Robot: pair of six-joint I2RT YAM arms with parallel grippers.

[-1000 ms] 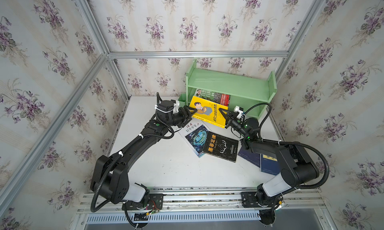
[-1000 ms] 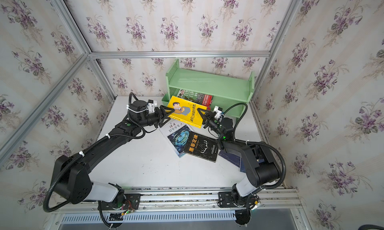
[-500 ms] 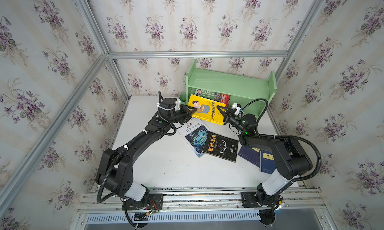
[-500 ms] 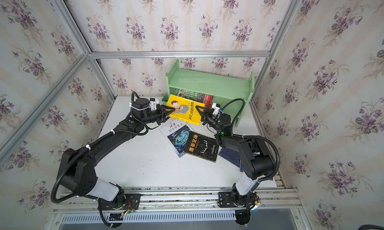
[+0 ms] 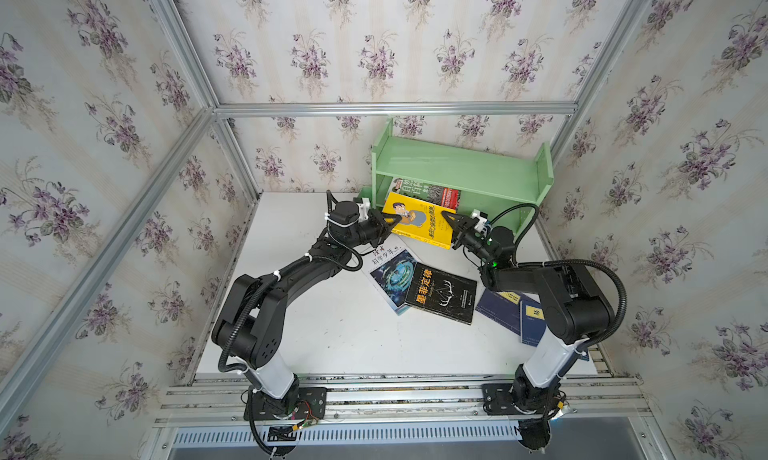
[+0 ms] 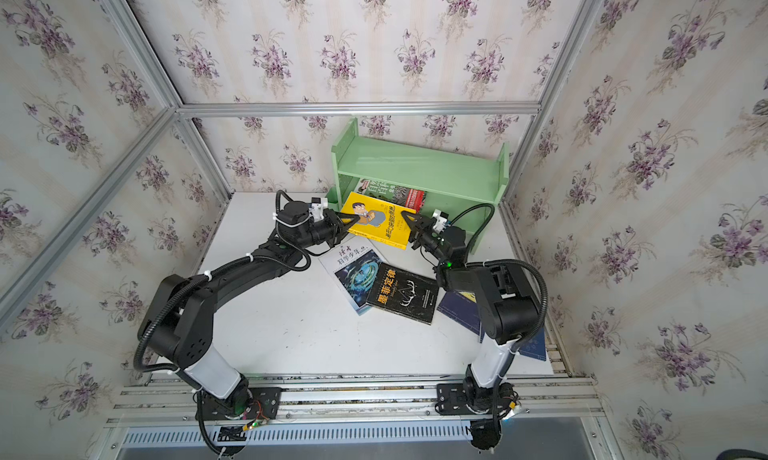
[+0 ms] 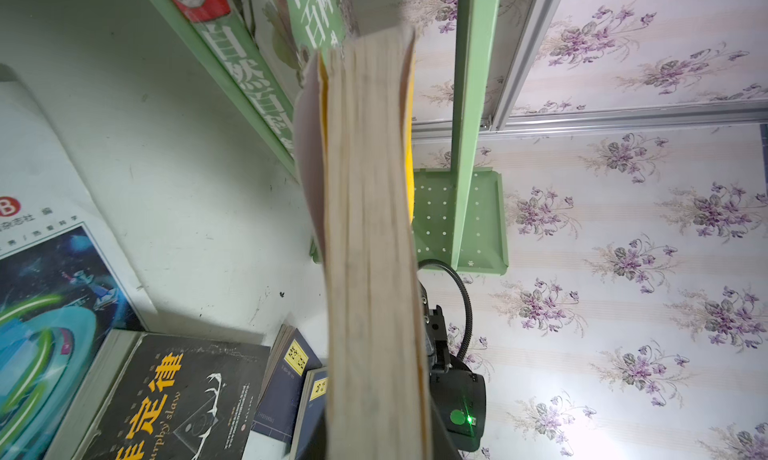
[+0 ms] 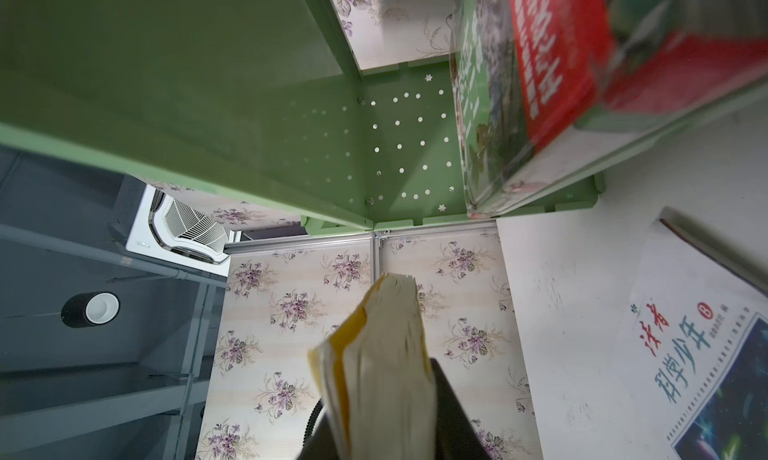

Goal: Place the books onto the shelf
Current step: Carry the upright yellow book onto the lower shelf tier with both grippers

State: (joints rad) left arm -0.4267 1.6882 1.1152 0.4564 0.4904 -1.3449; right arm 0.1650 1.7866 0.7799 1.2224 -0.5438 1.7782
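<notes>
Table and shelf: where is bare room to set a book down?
Free: the shelf's top tier; its lower tier between the green book and the right side panel; the table between its front edge and the black book. Crowded: centre-right, where swirl book, black book and navy books bunch, and before the shelf, around the raised yellow book.
</notes>
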